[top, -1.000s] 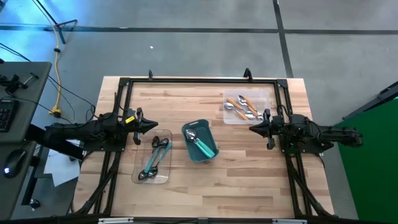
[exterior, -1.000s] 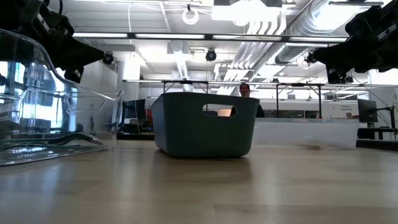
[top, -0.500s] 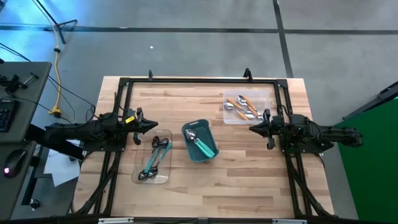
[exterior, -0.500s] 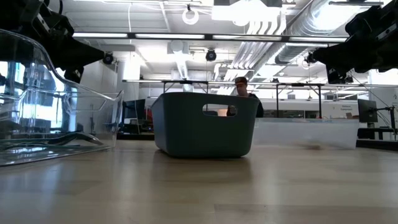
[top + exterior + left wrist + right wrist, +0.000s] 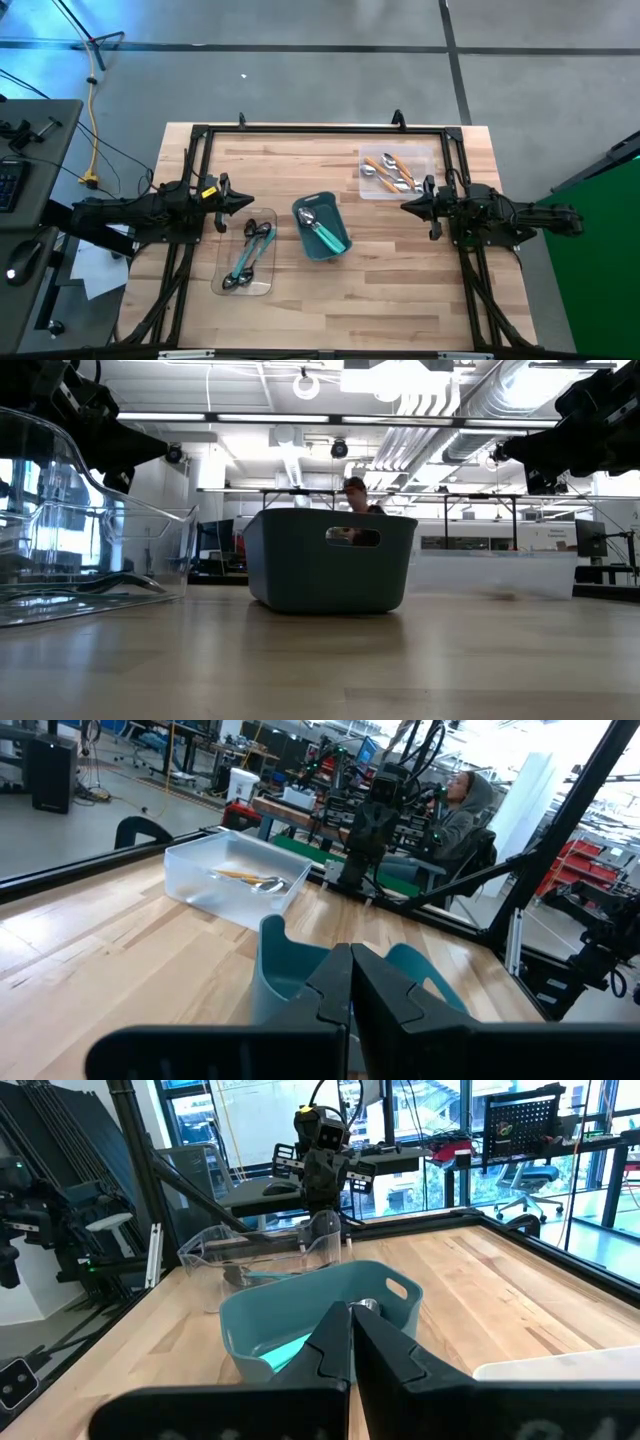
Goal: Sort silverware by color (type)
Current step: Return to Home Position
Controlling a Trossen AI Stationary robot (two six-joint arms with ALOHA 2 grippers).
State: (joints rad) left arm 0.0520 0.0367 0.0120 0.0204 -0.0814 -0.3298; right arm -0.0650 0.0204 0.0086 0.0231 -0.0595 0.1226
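Person [image 5: 353, 490] behind teal bin [image 5: 300, 570] shifted leftward; left jaws, right jaws both pressed together, unmoved.

No readable text, label or number anywhere.

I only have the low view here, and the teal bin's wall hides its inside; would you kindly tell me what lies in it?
Observer: From above, teal-handled spoons lie in the teal bin.
Operator: Thank you. Where are the orange ones?
Observer: The orange-handled spoons lie in the clear tray on the right arm's side of the table.
Operator: Is either gripper holding anything?
Observer: No; the wrist views show the left gripper and the right gripper both shut, with nothing between their fingers.
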